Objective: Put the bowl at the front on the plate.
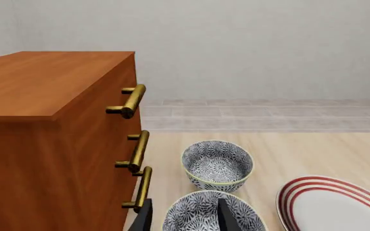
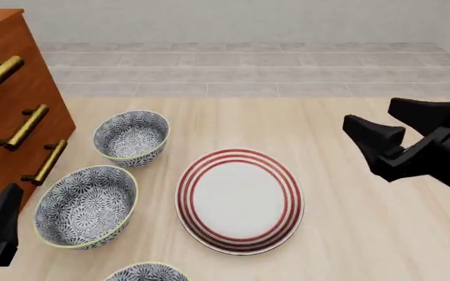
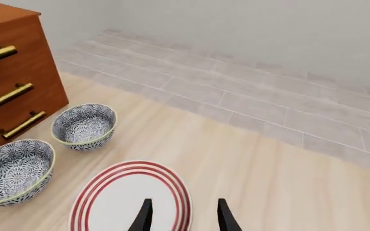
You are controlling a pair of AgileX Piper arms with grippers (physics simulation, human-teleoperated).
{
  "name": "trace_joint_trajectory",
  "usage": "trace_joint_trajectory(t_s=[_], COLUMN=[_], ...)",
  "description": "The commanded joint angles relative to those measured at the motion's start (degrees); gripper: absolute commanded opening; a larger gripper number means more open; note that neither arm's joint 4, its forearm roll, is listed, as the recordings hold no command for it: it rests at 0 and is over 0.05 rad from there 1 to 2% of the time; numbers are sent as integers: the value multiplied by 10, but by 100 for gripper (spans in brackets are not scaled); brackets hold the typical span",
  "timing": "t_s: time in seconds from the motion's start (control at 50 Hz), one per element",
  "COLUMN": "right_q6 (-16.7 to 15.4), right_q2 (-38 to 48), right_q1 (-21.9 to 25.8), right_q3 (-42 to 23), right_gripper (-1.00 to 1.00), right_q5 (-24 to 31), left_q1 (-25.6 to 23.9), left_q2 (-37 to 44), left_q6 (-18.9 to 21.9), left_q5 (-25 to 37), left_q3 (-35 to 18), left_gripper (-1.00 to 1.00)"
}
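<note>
The bowl at the front (image 2: 147,271) shows only as a blue-grey patterned rim at the bottom edge of the front view, just left of the plate's near side. The plate (image 2: 239,200) is white with red rings and lies mid-table, also seen as the plate (image 3: 130,198) and the plate (image 1: 335,207). My left gripper (image 2: 0,229) hangs at the near left, open, its fingers (image 1: 227,216) framing the middle bowl (image 1: 212,212) from above. My right gripper (image 2: 393,126) hovers open, right of the plate and holding nothing; it appears in its own view as the right gripper (image 3: 183,219).
Two look-alike bowls stand left of the plate: the middle bowl (image 2: 85,205) and a back bowl (image 2: 131,136). A wooden drawer cabinet (image 2: 10,88) with brass handles (image 2: 44,162) lines the left side. Grey tiled floor (image 2: 241,70) lies beyond the table's far edge.
</note>
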Motion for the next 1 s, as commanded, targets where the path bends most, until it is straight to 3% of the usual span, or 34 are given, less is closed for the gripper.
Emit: trace_joint_trajectory(t_s=[0.02, 0.12, 0.28, 0.46, 0.7, 0.72, 1.0], right_q6=[-1, 22, 12, 46, 54, 87, 77], right_q2=[63, 101, 164, 233, 290, 289, 332], right_q1=[55, 82, 125, 197, 250, 258, 293], right_q3=[-53, -76, -123, -152, -194, -192, -203], right_gripper=[100, 100, 100, 100, 100, 100, 100], right_q5=[28, 44, 75, 98, 122, 120, 142], left_q1=[0, 0, 0, 0, 0, 0, 0], left_q2=[0, 0, 0, 0, 0, 0, 0], left_q6=[0, 0, 0, 0, 0, 0, 0], left_q5=[0, 0, 0, 0, 0, 0, 0], left_q3=[0, 0, 0, 0, 0, 0, 0], left_gripper=[100, 100, 100, 100, 100, 100, 100])
